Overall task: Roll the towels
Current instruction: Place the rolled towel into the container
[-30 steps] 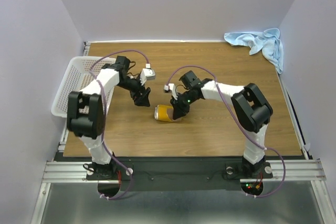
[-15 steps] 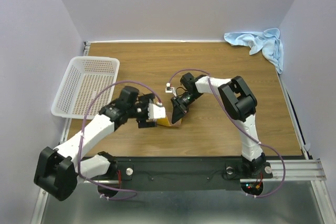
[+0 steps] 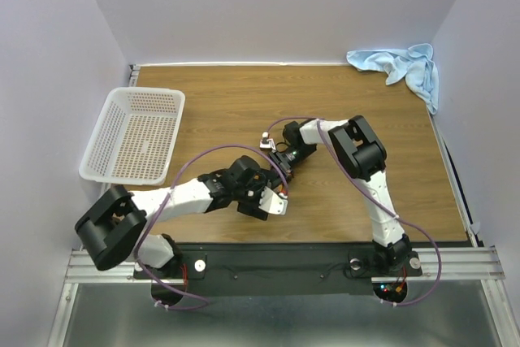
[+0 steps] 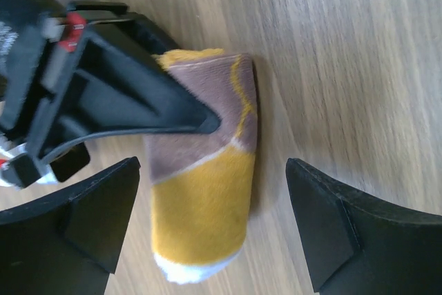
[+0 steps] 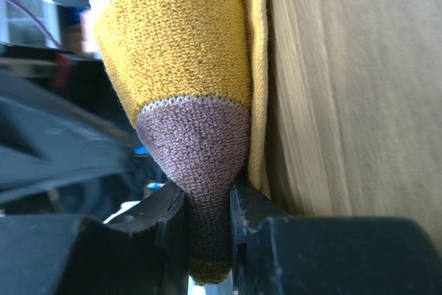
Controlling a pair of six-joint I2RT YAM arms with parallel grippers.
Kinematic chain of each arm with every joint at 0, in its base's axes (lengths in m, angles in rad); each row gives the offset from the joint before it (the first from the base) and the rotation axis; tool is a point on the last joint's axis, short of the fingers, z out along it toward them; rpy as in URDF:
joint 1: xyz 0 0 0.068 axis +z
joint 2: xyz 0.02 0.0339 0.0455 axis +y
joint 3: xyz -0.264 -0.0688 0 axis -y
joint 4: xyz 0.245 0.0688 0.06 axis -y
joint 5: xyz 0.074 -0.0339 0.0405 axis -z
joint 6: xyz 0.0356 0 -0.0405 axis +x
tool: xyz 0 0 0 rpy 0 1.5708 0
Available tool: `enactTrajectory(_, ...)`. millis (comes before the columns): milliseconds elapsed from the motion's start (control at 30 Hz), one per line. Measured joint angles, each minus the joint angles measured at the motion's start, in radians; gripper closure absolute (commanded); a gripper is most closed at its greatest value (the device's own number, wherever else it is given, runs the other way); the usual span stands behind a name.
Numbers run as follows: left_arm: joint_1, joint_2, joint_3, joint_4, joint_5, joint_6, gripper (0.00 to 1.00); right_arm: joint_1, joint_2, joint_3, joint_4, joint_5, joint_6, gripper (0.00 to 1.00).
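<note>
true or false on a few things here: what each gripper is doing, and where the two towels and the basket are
1. The right gripper is shut on one end of the yellow towel. True.
2. The left gripper is clamped tight on the yellow towel. False: its jaws stand open, one on either side of the roll.
3. The blue towel lies rolled inside the basket. False: it lies crumpled at the far right corner of the table, far from the basket.
4. The yellow towel is rolled up and lies on the table. True.
</note>
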Motion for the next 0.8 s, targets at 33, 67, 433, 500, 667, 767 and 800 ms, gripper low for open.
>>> enactTrajectory(33,-0.003,0.026,0.0,0.015,-0.006,0.0,0.01,-0.002,0.008,0.009,-0.012,-0.009,0.001,0.99)
enactTrajectory(67,-0.005,0.043,0.001,0.025,-0.012,0.0,0.01,-0.004,0.016,0.016,-0.027,-0.018,-0.005,0.99)
enactTrajectory(433,-0.005,0.195,0.075,0.06,-0.034,-0.027,0.61,-0.01,0.08,0.117,-0.291,-0.08,-0.283,0.99)
enactTrajectory(500,-0.005,0.196,0.088,0.033,-0.026,-0.025,0.65,-0.01,0.079,0.118,-0.311,-0.08,-0.333,0.94)
enactTrajectory(667,-0.005,0.196,0.11,-0.016,-0.005,-0.016,0.83,-0.01,0.061,0.094,-0.318,-0.085,-0.375,0.62)
enactTrajectory(767,-0.007,0.191,0.122,-0.058,0.045,-0.027,0.89,-0.021,-0.01,-0.02,-0.203,-0.037,-0.221,0.45)
enactTrajectory(800,-0.011,0.188,0.124,-0.063,0.051,-0.034,0.92,-0.03,-0.039,-0.052,-0.167,-0.005,-0.164,0.43)
